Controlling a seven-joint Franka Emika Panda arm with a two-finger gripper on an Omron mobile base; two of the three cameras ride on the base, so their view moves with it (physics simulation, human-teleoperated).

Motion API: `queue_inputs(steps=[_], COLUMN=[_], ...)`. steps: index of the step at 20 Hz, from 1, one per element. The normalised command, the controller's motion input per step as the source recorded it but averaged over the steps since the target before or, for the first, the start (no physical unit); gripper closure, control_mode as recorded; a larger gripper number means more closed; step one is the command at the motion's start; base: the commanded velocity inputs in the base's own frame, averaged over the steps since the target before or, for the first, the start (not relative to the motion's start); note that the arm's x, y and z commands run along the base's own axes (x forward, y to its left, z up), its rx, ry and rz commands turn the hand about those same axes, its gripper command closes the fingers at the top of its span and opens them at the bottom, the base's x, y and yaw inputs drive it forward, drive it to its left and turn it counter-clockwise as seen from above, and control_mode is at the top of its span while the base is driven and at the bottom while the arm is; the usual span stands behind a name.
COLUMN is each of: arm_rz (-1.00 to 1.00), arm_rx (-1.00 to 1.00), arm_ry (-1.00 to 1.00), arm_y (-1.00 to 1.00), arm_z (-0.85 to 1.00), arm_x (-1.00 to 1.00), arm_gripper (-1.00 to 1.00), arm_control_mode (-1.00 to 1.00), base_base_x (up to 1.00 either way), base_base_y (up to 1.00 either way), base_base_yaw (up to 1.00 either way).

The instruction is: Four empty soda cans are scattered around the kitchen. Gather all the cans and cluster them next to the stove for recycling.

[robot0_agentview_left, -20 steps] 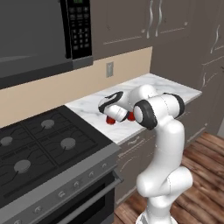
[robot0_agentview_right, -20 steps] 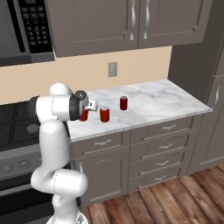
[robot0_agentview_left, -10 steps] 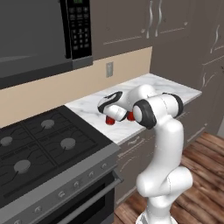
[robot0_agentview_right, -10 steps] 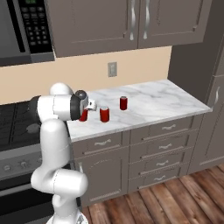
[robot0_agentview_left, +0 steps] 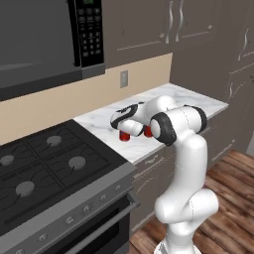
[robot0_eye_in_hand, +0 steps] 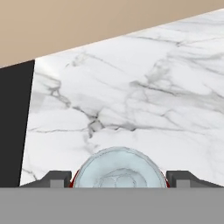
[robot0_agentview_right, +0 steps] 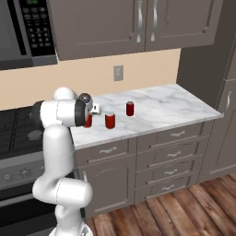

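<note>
Marble counter (robot0_agentview_right: pixel 161 108) beside stove (robot0_agentview_left: pixel 44 163); gripper (robot0_eye_in_hand: pixel 118 177) straddling can (robot0_eye_in_hand: pixel 118 169); right view, two more cans (robot0_agentview_right: pixel 109 120)

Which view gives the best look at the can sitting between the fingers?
The hand view: the can shows its silvery top right between the two fingers. The left base view shows its red base under the hand; the right base view a red sliver behind the arm.

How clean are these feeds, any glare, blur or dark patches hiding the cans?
Left base view: soft, arm covers the cans. Right base view: even light, three cans sharp. Hand view: bright marble counter, can top slightly washed out between the gripper tips.
</note>
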Motion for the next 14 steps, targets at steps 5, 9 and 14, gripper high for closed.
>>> queue_inputs(steps=[5, 9, 14], arm_rz=[0.02, 0.03, 0.01], arm_rx=[-0.03, -0.02, -0.01], arm_ry=[0.0, 0.0, 0.0], arm_y=[0.08, 0.09, 0.02], arm_z=[-0.31, -0.36, -0.34], arm_x=[0.0, -0.01, -0.17], arm_gripper=[1.0, 1.0, 1.0], arm_control_mode=[-1.0, -1.0, -1.0], base_base_x=[0.0, 0.0, 0.0], base_base_y=[0.0, 0.0, 0.0], base_base_yaw=[0.0, 0.0, 0.0])
